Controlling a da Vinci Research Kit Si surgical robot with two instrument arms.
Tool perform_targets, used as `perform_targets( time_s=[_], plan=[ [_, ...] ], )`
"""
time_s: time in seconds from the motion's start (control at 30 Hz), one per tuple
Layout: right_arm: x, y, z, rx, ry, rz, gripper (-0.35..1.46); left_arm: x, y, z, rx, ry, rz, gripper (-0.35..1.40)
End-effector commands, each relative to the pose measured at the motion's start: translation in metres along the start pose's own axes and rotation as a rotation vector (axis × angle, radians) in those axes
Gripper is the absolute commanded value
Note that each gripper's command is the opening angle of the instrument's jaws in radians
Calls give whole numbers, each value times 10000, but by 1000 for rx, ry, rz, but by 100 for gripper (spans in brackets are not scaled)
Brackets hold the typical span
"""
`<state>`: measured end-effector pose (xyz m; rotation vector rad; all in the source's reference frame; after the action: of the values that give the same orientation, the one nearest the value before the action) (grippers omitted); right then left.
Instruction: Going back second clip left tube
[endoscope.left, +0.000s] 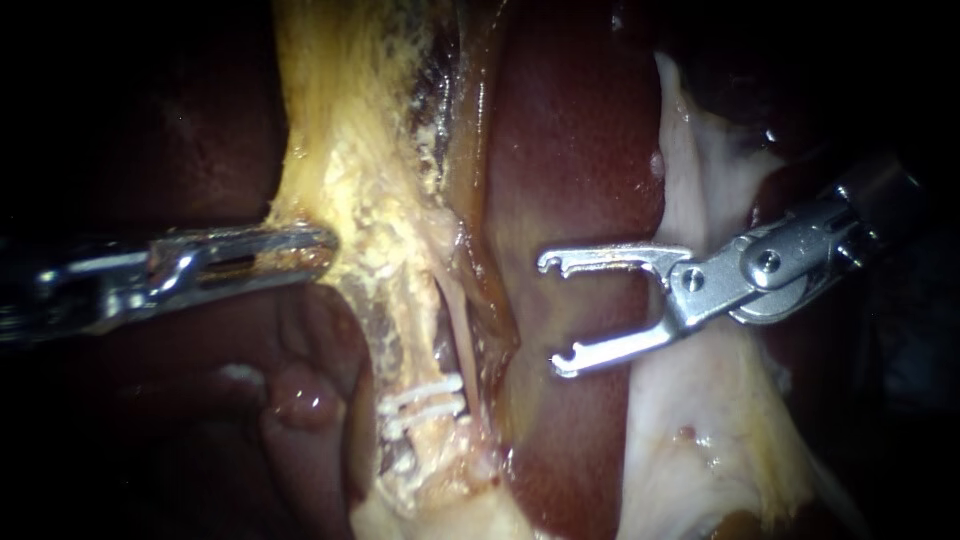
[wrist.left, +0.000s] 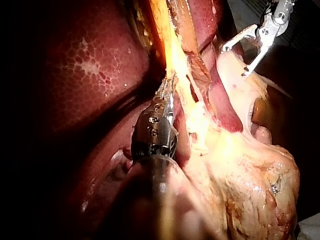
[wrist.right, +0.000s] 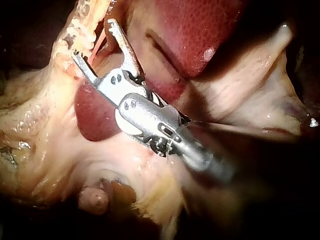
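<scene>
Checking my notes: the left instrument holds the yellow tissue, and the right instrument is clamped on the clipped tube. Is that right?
Not quite. The right instrument is open and empty, beside the clipped tube, not on it, as the endoscope view shows. The left instrument does hold the yellow tissue.

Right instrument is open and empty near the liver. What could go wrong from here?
1. The right instrument stands open close over the liver; its hooked tips could scrape it while moving.
2. The left instrument holds the yellow tissue taut; a harder pull could strain the thin tube above the clips.
</scene>
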<state>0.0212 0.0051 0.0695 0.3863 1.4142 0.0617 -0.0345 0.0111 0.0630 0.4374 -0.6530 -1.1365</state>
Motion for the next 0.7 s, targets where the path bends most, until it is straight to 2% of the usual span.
perform_targets(
  time_s=[0.03,0.17,0.27,0.7],
  plan=[
    [0,0,0,-3,9,-4,58,4,1,10,4,12,3,-35],
    [0,0,0,-10,27,-15,59,10,2,35,4,32,8,-35],
    [0,0,0,-12,33,-14,60,9,0,46,8,36,9,-35],
    [2,-2,-2,-11,33,-32,60,11,-1,50,11,44,11,-35]
  ],
)
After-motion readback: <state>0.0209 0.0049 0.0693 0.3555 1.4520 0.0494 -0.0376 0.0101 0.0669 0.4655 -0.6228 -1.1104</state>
